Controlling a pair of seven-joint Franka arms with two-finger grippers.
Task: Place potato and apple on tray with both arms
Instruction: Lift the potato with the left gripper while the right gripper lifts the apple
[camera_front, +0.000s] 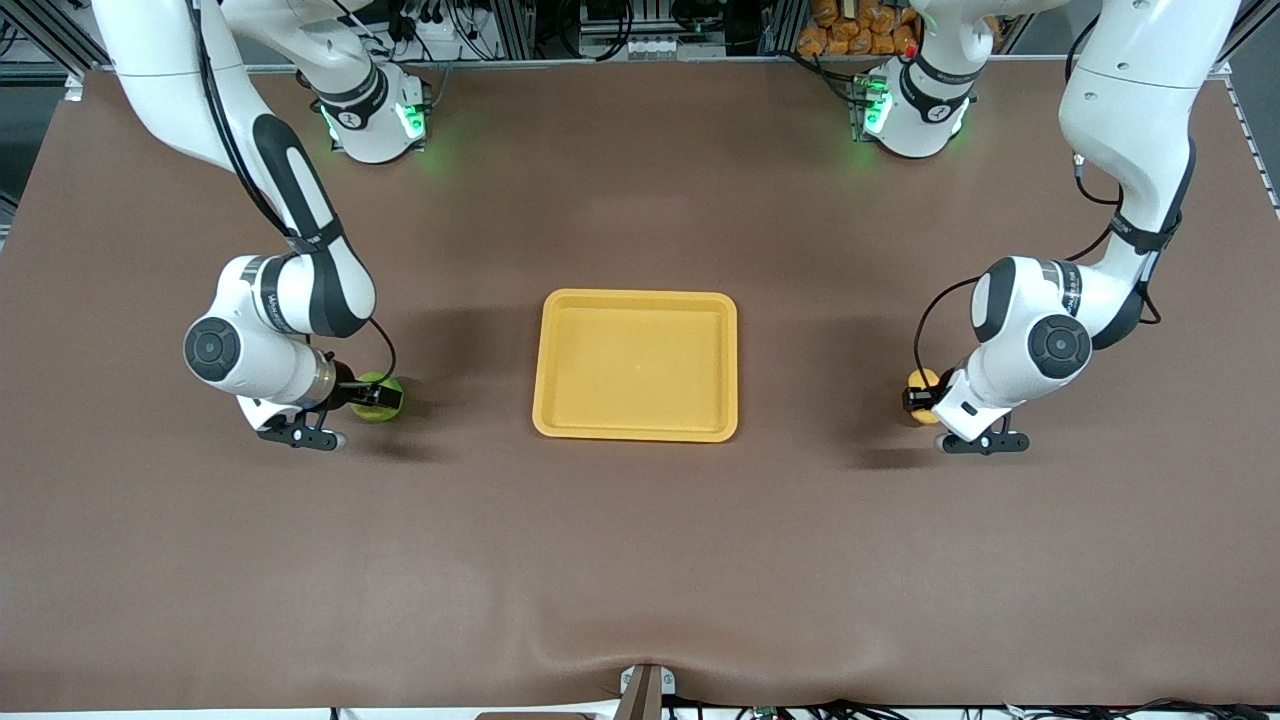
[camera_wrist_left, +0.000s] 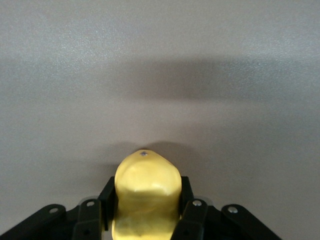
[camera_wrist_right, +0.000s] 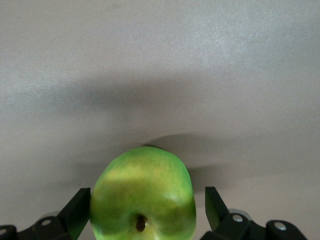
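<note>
Potato (camera_front: 922, 381) and apple (camera_front: 378, 412) both lie on the brown counter (camera_front: 640, 560), one at each end, with the yellow tray (camera_front: 640, 296) bare between them.

The left tool (camera_front: 920, 398) is down at the potato, toward the left arm's end of the counter. In the left wrist view both black fingers (camera_wrist_left: 186, 200) press against the potato's flanks, so it looks clamped, though I judge it not yet lifted. The potato's long axis runs out along the fingers, away from the wrist.

The right tool (camera_front: 385, 397) is down at the apple, toward the right arm's end. In the right wrist view its fingers (camera_wrist_right: 80, 207) stand apart on either side of the fruit. One seems to touch the skin and the other shows a clear gap, so nothing is gripped there. The stem dimple faces the wrist camera.

What the coming move turns on is that the tray lies inward from each tool, toward the middle of the counter. Each arm would carry its load toward the other. The right tool probably has to close first, and the two should aim for separate halves of the tray to keep from meeting.
</note>
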